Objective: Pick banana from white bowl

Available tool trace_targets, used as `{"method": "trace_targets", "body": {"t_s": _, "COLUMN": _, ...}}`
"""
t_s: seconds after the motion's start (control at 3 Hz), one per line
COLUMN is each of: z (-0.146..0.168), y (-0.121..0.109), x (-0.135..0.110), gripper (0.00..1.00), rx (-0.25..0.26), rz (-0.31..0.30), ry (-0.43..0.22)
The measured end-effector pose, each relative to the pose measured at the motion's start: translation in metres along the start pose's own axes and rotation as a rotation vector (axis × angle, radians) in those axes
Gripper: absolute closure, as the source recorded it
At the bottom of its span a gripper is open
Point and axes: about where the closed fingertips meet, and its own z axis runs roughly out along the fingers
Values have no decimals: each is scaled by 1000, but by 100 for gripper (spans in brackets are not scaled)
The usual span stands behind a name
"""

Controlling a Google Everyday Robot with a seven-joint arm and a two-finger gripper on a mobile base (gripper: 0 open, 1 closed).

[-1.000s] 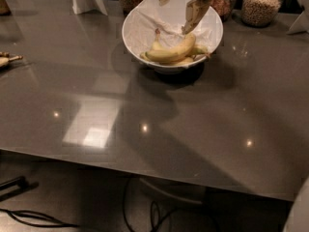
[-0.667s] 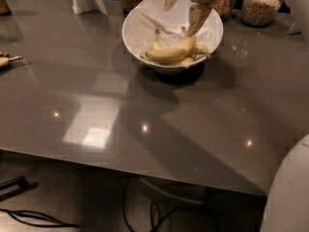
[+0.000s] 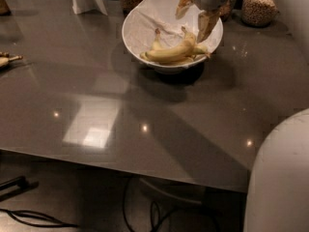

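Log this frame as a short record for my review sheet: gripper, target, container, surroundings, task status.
gripper: gripper, fingers apart, above the right half of the bowl, just over the fruit
target: banana, lying in the bowl among thinner ones, not gripped
container: white bowl, paper-lined, toward the far side of the grey table
surroundings: glass jar of grains behind the bowl, to the right
status: banana not yet picked

Glossy round white bowl (image 3: 129,45), crumpled white paper lining (image 3: 154,19), smooth-skinned yellow banana (image 3: 174,53). Smooth, reflective grey counter (image 3: 145,115). Matt tan-fingered gripper (image 3: 194,19) over bowl by far edge, fingers apart. Clear glass jar (image 3: 258,6) at far-right corner.
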Motion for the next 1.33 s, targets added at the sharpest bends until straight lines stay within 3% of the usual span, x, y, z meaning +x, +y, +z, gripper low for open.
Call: {"method": "trace_targets", "body": {"t_s": 1.33, "z": 49, "y": 21, "x": -10, "gripper": 39, "rx": -102, "rz": 42, "ry": -71}}
